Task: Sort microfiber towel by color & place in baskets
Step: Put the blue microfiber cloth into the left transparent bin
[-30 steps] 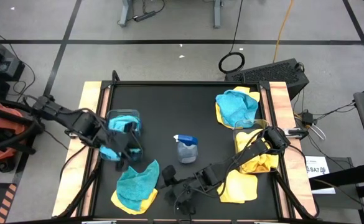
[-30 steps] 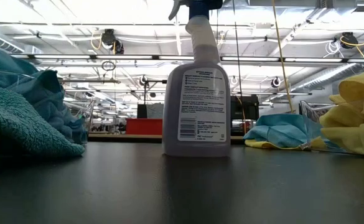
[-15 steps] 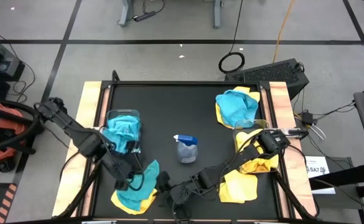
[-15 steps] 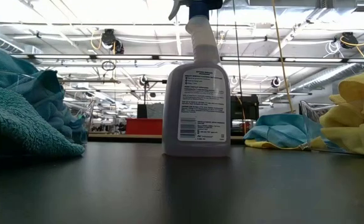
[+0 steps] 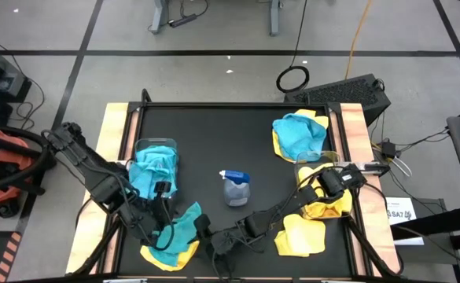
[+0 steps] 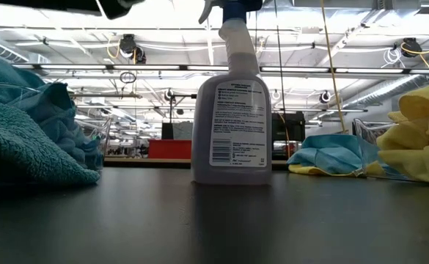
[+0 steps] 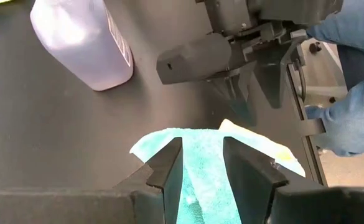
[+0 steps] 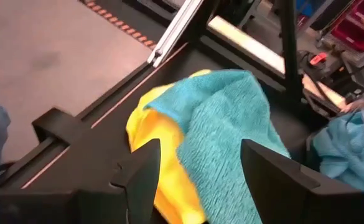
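Note:
Near the table's front left, a teal towel [image 5: 178, 229] lies on top of a yellow towel [image 5: 167, 256]. My left gripper [image 7: 203, 165] hovers open over the teal towel [image 7: 200, 168], pointing steeply down. My right gripper [image 8: 200, 168] reaches across from the right and stands open, low, just right of the same pile [image 8: 225, 124]. The left basket [image 5: 154, 167] holds teal towels and the right basket [image 5: 324, 192] holds yellow ones. Another teal towel lies on a yellow one at the far right [image 5: 299, 134], and a loose yellow towel [image 5: 299, 237] lies near the front right.
A grey spray bottle with a blue top [image 5: 235, 187] stands upright mid-table between the baskets; it is also in the low view [image 6: 232, 110]. My right arm [image 5: 277, 212] stretches low across the near half of the table. Wooden rails [image 5: 113, 126] border the dark mat.
My left gripper has swung from over the left basket toward the table's near edge and now hangs over the teal-on-yellow pile, slightly lower. My right gripper has sunk and tipped a little by the same pile. Neither gripper's opening has changed; the towels have kept still.

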